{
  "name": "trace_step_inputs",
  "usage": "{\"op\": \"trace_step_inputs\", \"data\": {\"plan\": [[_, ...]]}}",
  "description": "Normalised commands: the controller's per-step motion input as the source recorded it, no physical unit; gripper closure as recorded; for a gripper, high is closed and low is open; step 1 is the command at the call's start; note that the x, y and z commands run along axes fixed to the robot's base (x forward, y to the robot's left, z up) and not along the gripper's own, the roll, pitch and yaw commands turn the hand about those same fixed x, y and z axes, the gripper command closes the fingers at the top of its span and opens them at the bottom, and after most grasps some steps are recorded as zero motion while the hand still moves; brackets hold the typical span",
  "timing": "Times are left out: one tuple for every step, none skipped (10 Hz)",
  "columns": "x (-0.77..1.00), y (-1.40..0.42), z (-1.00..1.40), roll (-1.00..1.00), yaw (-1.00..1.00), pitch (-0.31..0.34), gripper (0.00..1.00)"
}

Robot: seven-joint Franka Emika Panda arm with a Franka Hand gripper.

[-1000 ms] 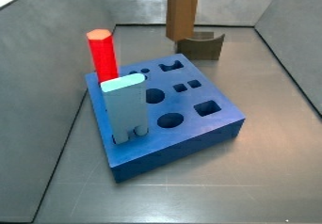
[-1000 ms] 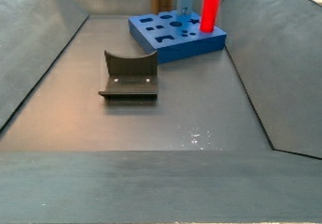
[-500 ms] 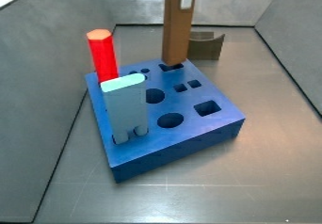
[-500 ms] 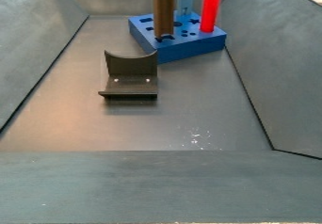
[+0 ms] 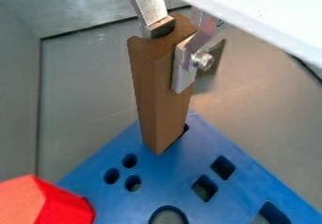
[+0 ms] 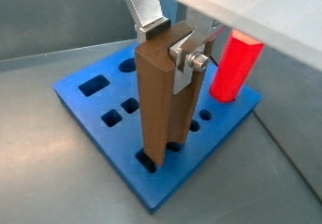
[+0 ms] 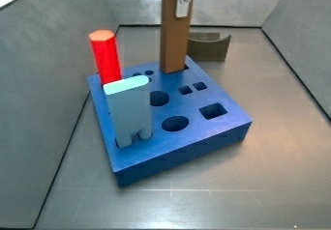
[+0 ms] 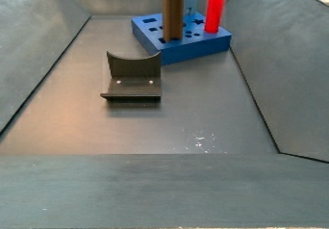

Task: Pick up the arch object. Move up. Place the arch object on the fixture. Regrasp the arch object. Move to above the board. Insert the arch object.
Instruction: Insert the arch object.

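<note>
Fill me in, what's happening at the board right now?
The gripper is shut on the top of the arch object, holding it upright with its lower end over a hole in the board. A red hexagonal prism and a pale blue block already stand in the board. The fixture sits bare.

The gripper has flat silver plate fingers with a round bolt head, beneath a white housing edge.
</note>
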Motion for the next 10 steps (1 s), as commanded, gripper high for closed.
{"op": "trace_step_inputs", "data": {"plan": [[0.61,0.03,-0.19,-0.07,-0.35,0.043,1.0],[0.59,0.12,-0.17,-0.1,-0.31,0.066,1.0],[0.47,0.19,-0.24,-0.09,-0.25,0.111,1.0],[0.19,0.14,-0.43,-0.11,-0.16,0.036,1.0],[0.18,0.12,-0.61,-0.1,-0.06,0.001,1.0],[0.04,0.01,-0.74,-0.04,-0.06,0.0,1.0],[0.0,0.0,-0.94,0.0,-0.08,0.0,1.0],[0.15,0.0,-0.86,0.0,0.0,0.0,1.0],[0.0,0.0,0.0,0.0,0.0,0.0,1.0],[0.0,0.0,0.0,0.0,0.0,0.0,1.0]]}}
